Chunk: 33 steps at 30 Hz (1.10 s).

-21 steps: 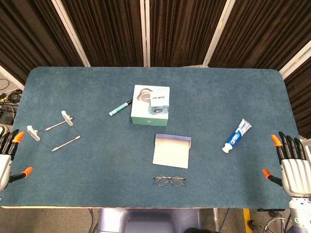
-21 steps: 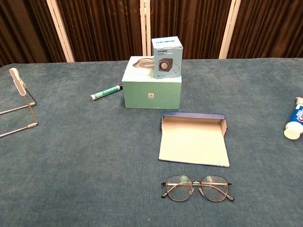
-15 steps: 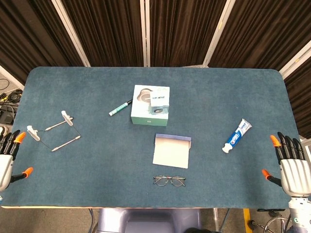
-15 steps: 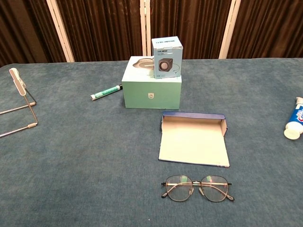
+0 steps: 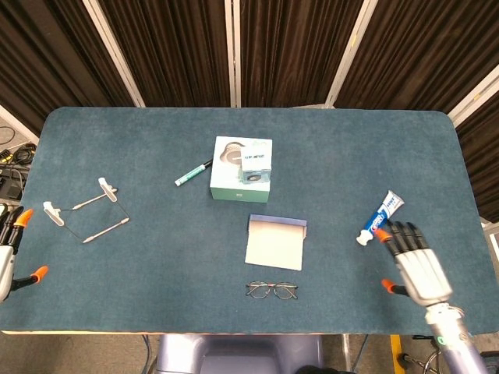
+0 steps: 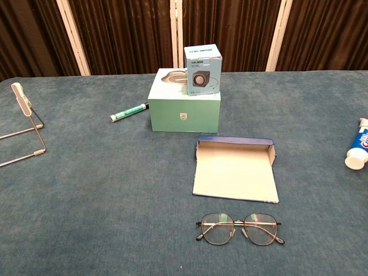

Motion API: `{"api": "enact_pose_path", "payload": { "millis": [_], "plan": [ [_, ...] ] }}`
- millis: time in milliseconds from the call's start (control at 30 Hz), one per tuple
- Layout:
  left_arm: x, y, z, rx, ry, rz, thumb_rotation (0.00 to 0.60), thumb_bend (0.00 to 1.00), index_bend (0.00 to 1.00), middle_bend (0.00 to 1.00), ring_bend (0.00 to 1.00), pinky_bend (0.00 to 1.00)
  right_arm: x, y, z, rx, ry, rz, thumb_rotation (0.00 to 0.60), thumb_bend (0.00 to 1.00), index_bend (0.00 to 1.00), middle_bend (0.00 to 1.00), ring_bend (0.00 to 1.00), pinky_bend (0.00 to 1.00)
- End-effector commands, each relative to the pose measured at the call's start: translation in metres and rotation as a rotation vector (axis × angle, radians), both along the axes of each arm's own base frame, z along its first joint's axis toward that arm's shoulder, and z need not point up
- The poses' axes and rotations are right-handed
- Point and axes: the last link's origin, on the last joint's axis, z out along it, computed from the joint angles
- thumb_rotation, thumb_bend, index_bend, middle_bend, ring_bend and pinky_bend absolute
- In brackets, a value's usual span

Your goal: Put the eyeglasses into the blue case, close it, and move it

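Note:
The eyeglasses (image 5: 272, 291) (image 6: 240, 228) lie folded on the blue cloth near the table's front edge. Just behind them lies the blue case (image 5: 275, 241) (image 6: 235, 171), open, its pale inside facing up. My right hand (image 5: 413, 263) hovers over the table at the front right, fingers spread and holding nothing, well to the right of the glasses. My left hand (image 5: 11, 253) shows only partly at the left edge of the head view, fingers apart and empty. The chest view shows neither hand.
A teal box (image 5: 241, 169) (image 6: 184, 107) with a small speaker box (image 6: 202, 69) on top stands behind the case. A green marker (image 5: 192, 173) lies to its left, a wire stand (image 5: 84, 210) at far left. A toothpaste tube (image 5: 380, 218) lies just behind my right hand.
My right hand has moved left from the table's right edge onto the table, close to the toothpaste tube. My left hand has slipped further out of the frame. Nothing on the table moved.

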Motion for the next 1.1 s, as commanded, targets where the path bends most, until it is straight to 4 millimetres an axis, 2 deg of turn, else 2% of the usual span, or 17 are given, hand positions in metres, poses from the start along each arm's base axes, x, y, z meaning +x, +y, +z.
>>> {"api": "enact_pose_path", "payload": {
  "millis": [33, 200, 333, 500, 800, 1100],
  "plan": [
    [0.001, 0.001, -0.001, 0.001, 0.006, 0.004, 0.6, 0.0, 0.0, 0.0, 0.0, 0.0, 0.042, -0.016, -0.031, 0.279, -0.107, 0.047, 0.6, 0.0, 0.36, 0.0, 0.0, 0.0],
    [-0.001, 0.005, -0.004, -0.005, 0.028, 0.016, 0.6, 0.0, 0.0, 0.0, 0.0, 0.0, 0.074, -0.034, -0.055, 0.412, -0.105, 0.091, 0.6, 0.06, 0.42, 0.0, 0.0, 0.0],
    [-0.002, 0.009, -0.006, -0.011, 0.041, 0.021, 0.6, 0.0, 0.0, 0.0, 0.0, 0.0, 0.083, -0.047, -0.071, 0.451, -0.08, 0.086, 0.6, 0.15, 0.44, 0.0, 0.0, 0.0],
    [-0.005, 0.013, -0.011, -0.026, 0.052, 0.035, 0.6, 0.0, 0.0, 0.0, 0.0, 0.0, 0.096, -0.058, -0.097, 0.515, -0.061, 0.059, 0.6, 0.17, 0.45, 0.0, 0.0, 0.0],
    [-0.009, 0.02, -0.014, -0.035, 0.06, 0.053, 0.6, 0.0, 0.0, 0.0, 0.0, 0.0, 0.125, -0.061, -0.143, 0.544, -0.004, 0.11, 0.6, 0.19, 0.47, 0.0, 0.0, 0.0],
    [-0.011, 0.02, -0.013, -0.035, 0.058, 0.06, 0.6, 0.0, 0.0, 0.0, 0.0, 0.0, 0.138, -0.057, -0.164, 0.557, 0.03, 0.12, 0.6, 0.2, 0.47, 0.0, 0.0, 0.0]
  ]
}}
